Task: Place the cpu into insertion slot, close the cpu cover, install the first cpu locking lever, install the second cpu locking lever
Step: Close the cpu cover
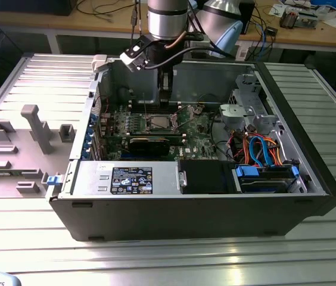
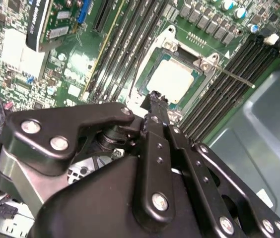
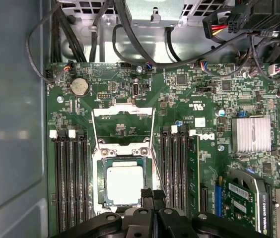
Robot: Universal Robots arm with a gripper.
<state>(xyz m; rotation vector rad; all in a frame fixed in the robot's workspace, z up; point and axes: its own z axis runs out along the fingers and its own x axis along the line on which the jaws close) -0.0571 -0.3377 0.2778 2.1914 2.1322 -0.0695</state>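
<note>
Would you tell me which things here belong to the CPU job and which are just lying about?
Job: cpu, insertion slot, cpu cover, locking lever, pincer.
Lying about: graphics card, heatsink, coin battery, memory slots.

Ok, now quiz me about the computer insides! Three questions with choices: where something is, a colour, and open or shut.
1. Where is the chip? A in the socket; B on the table; C under the cables.
2. What colour is the board? A red; B green; C white.
3. The metal cover is: A shut over the chip; B swung open; C gone.
Answers: 1 A, it lies flat inside the socket's rim. 2 B, green shows between all the parts. 3 B, it is swung back, leaving the chip bare.
</note>
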